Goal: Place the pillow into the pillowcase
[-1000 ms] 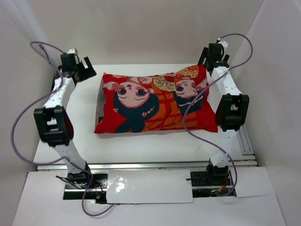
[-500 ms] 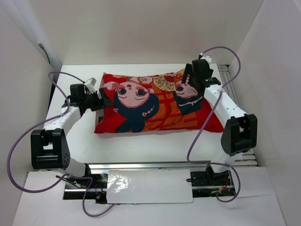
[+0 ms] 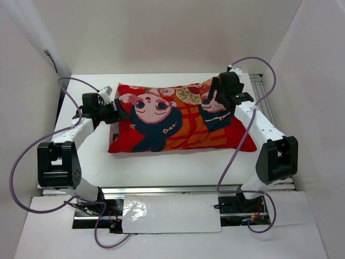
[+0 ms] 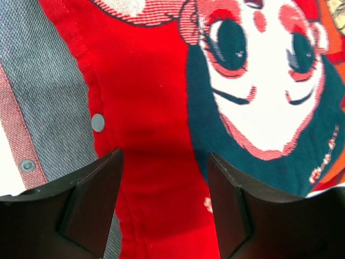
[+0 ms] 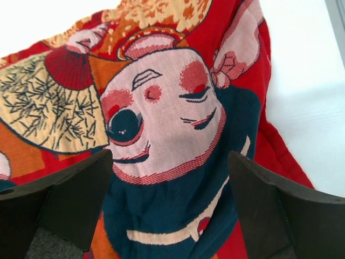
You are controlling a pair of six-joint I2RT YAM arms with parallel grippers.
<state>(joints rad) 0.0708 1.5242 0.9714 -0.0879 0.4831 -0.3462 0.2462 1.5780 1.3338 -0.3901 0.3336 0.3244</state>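
The red pillowcase (image 3: pixel 178 121) lies flat in the middle of the white table (image 3: pixel 161 162), its face with the two black-haired dolls turned up and their heads pointing toward the near side. It looks plump and filled out. I can't see the pillow itself anywhere, only the cover. The left gripper (image 3: pixel 117 112) is down at the left end of the case, level with the big doll's head. From its own camera the two dark fingers (image 4: pixel 91 199) stand partly apart over the red cloth, with open fabric showing between them and nothing pinched that I can make out. Just left of that spot the case's opening shows a grey-blue inner band (image 4: pixel 48 108) with a round snap button (image 4: pixel 97 122) at its edge and another snap (image 4: pixel 27 165) further left. The big doll's face (image 4: pixel 264 81) fills the right side of that view. The right gripper (image 3: pixel 211 100) hangs over the far right part of the case, above the smaller doll (image 5: pixel 161 108). Its jaws are spread wide and hold nothing. A yellow fan pattern (image 5: pixel 48 108) sits to the left of that doll's face, and the red corner of the case runs out onto bare white table at the right. Purple cables (image 3: pixel 32 156) loop off both arms.
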